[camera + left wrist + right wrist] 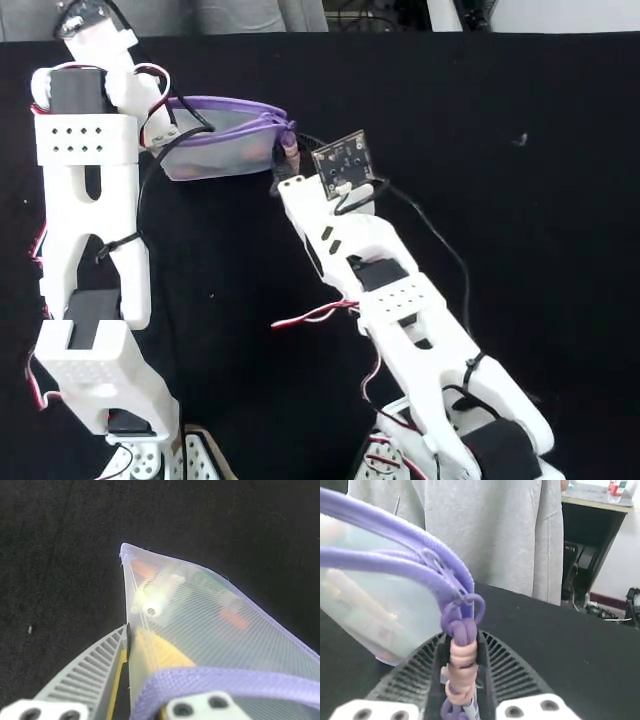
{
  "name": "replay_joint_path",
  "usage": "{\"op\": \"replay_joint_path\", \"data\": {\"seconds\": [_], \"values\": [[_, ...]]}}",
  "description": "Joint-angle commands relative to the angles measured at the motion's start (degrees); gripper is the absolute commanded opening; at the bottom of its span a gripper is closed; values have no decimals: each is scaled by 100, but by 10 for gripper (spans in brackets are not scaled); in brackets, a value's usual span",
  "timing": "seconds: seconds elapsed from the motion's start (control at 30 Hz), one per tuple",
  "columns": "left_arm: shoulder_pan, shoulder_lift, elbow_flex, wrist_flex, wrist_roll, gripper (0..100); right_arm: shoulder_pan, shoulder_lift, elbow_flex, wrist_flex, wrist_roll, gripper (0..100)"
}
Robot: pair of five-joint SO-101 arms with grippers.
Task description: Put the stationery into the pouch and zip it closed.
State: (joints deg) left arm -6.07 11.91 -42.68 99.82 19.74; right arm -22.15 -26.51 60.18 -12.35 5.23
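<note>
1. Your right hand (462, 642): closed tight on the purple pull cord (461, 627), with the cord's pink bead (461, 672) pinched between the ribbed fingers. In the high view this hand (287, 162) sits at the pouch's end nearest the middle of the tabletop.
2. Your left hand (129, 630): closed on the opposite end of the pouch, with the mesh wall clamped between the ribbed finger and the yellow-padded one. In the high view it (157, 125) is at the far left, at the pouch's other end.
3. Pouch (215, 150): see-through mesh with a purple zipper band, stretched between your two hands at the far left part of the tabletop. The left wrist view shows its mesh side (210, 630) from close by.
4. Zipper (432, 560): its two purple edges stand apart along the top of the pouch. They come together at the end your right hand holds, where the cord loops through the pull ring (474, 607).
5. Stationery: inside the pouch, seen through the mesh. One white pen-like piece (157, 596) and orange pieces (233, 618) beside it; the smaller items are too blurred to name.
6. Tabletop (500, 200): covered in black.
</note>
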Motion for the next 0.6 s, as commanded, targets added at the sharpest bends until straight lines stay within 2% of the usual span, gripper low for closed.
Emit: {"op": "replay_joint_path", "data": {"seconds": [0.0,0.07,0.13,0.27,0.37,0.57], "values": [[-31,-97,-84,-35,-79,30,264,-303,-356,615,202,11],[4,-97,-110,-35,-237,50,281,-382,-725,1407,299,11],[13,-105,-110,-9,-264,114,281,-444,-1147,2215,308,11],[13,-149,-119,0,141,251,281,-453,-1859,3226,308,11],[13,-167,-251,-26,352,265,290,-453,-2220,3569,308,11],[-22,-404,-1569,79,343,267,290,-444,-2712,3991,334,11]]}}
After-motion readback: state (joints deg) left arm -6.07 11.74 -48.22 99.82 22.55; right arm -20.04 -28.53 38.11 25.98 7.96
